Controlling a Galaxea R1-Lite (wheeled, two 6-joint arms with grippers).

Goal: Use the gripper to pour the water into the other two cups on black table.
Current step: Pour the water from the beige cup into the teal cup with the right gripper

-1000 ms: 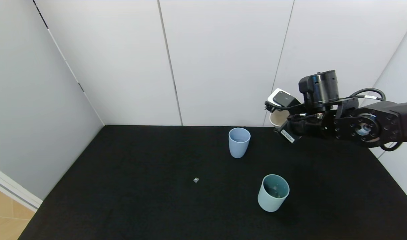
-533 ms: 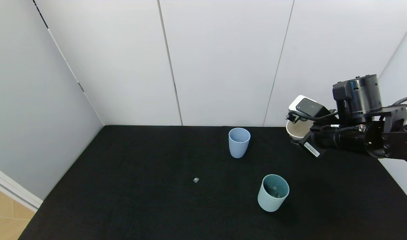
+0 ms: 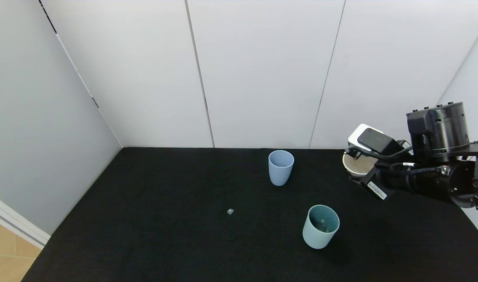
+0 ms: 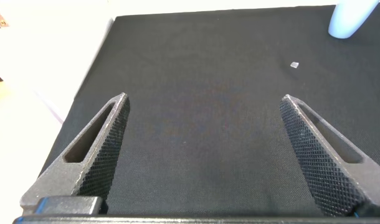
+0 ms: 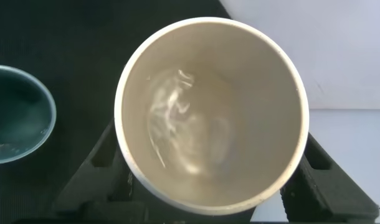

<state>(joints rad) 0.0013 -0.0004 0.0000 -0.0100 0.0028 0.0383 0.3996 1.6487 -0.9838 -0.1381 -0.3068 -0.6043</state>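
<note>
The right tool (image 3: 358,172) was clenched around a cream cup (image 3: 354,166), held upright above the worktop (image 3: 145,235) near its right edge, water (image 5: 190,130) glinting inside. The blue cup (image 3: 281,167) stood near the far edge, the teal cup (image 3: 320,226) nearer. The left tool (image 4: 202,146) hung released.

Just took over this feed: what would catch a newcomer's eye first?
The right gripper, at the table's right edge, holds a beige cup with a little water in it. Two cups stand free mid-table: a blue cup farther back, a teal cup nearer.
</note>
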